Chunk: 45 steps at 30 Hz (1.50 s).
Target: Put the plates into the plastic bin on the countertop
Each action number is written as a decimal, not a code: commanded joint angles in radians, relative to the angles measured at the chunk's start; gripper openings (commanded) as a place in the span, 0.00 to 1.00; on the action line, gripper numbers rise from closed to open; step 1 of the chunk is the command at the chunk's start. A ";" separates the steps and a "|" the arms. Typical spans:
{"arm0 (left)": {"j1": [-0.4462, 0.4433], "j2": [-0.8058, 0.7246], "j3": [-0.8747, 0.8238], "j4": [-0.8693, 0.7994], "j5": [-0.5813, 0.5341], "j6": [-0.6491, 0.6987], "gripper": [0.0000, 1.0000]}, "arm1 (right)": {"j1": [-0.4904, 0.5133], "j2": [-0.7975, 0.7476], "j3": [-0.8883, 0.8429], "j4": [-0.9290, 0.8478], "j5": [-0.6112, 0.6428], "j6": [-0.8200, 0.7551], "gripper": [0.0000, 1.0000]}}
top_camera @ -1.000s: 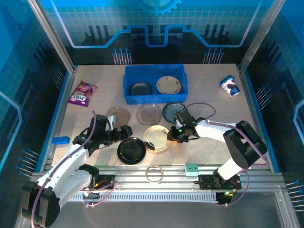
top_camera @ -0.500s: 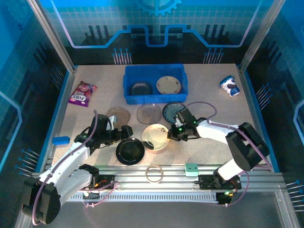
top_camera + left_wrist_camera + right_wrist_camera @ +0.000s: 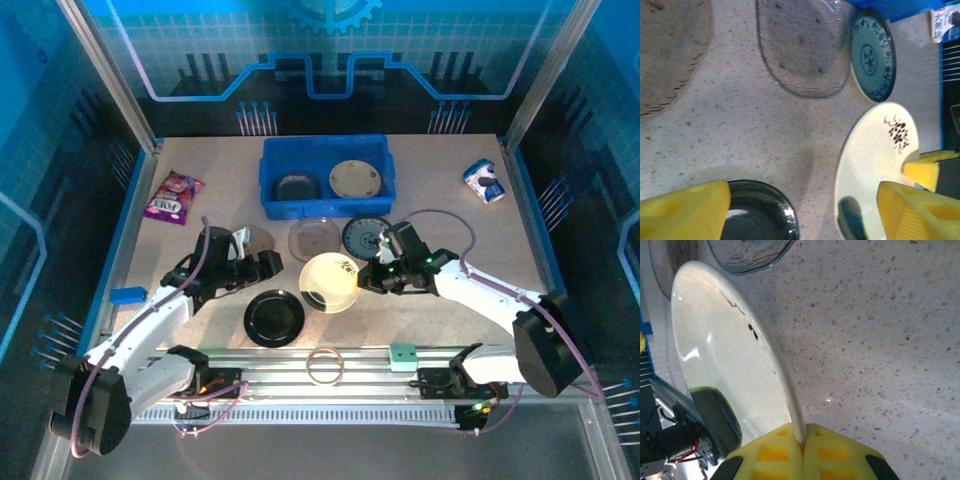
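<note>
My right gripper (image 3: 366,279) (image 3: 802,442) is shut on the rim of a cream plate (image 3: 330,283) (image 3: 730,355) with dark specks, holding it tilted above the countertop (image 3: 450,230). To its left, my left gripper (image 3: 268,264) (image 3: 805,215) hovers open, holding nothing, over the gap between the glossy black plate (image 3: 275,318) (image 3: 757,215) and the cream plate (image 3: 875,160). A clear plate (image 3: 313,240) (image 3: 802,50), a blue patterned plate (image 3: 362,236) (image 3: 872,55) and a smoky plate (image 3: 255,238) (image 3: 670,50) lie in front of the blue plastic bin (image 3: 270,185). A dark plate (image 3: 296,187) and a speckled cream plate (image 3: 355,179) lie in the bin.
A purple snack bag (image 3: 173,196) lies at the back left and a small carton (image 3: 485,181) at the back right. A flat blue block (image 3: 128,295) sits by the left edge. A thin ring (image 3: 324,365) and a green block (image 3: 402,355) rest on the front rails.
My right gripper closed on the cream plate's rim and raised it to a tilt. My left gripper moved back and right from the black plate, its jaws narrowing slightly.
</note>
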 commanded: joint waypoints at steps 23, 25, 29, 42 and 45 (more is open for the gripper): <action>-0.091 0.183 0.117 0.138 0.073 -0.021 0.32 | 0.013 -0.003 0.143 0.030 -0.118 0.002 0.00; -0.091 0.186 0.117 0.144 0.074 -0.021 0.30 | 0.015 0.004 0.146 0.045 -0.125 0.006 0.00; -0.093 0.198 0.119 0.152 0.075 -0.025 0.15 | 0.015 0.024 0.149 0.067 -0.128 0.016 0.00; -0.090 0.263 0.218 0.173 0.024 -0.014 0.00 | -0.082 -0.028 0.116 -0.015 -0.056 -0.017 0.63; -0.090 0.317 0.320 0.172 0.003 -0.008 0.00 | -0.147 -0.130 0.111 -0.083 0.002 -0.045 0.62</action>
